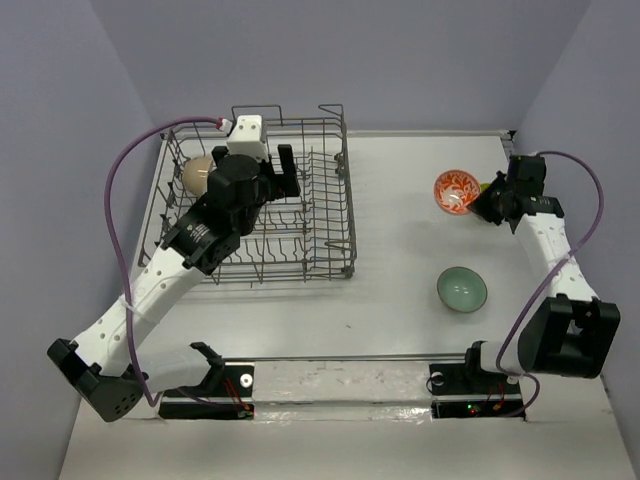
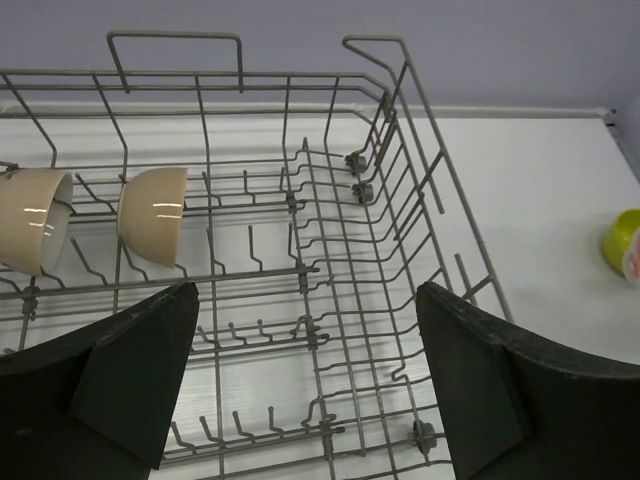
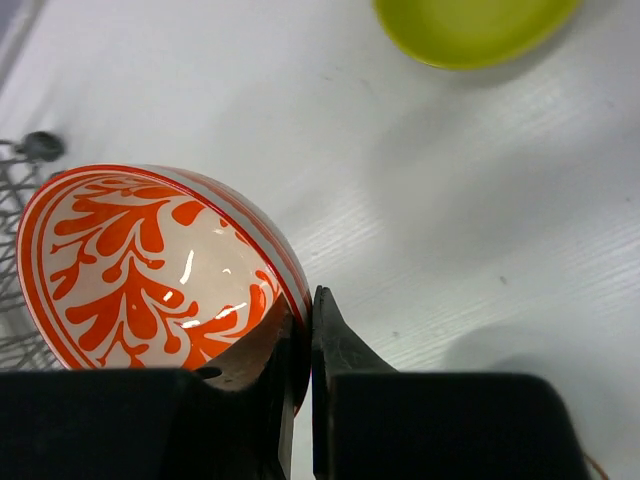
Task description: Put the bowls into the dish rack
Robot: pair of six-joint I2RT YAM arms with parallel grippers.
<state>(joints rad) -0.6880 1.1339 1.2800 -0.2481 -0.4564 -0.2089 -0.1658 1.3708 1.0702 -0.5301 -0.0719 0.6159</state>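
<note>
My right gripper (image 3: 305, 330) is shut on the rim of the orange-red-and-white patterned bowl (image 3: 140, 260), one finger inside and one outside; the bowl (image 1: 455, 190) is tipped at the far right of the table. The yellow-green bowl (image 3: 470, 25) lies just beyond it. The pale celadon bowl (image 1: 461, 289) sits alone, nearer the front. Two cream bowls (image 2: 35, 218) (image 2: 155, 213) stand on edge among the tines at the left of the dish rack (image 2: 440, 190). My left gripper (image 2: 305, 375) hovers open over the rack's middle with nothing between its fingers.
The rack (image 1: 350, 230) fills the table's left half, with loop handles on its far rim. Purple walls close in at the back and both sides. A corner of the rack's wire (image 3: 20, 160) shows left of the patterned bowl.
</note>
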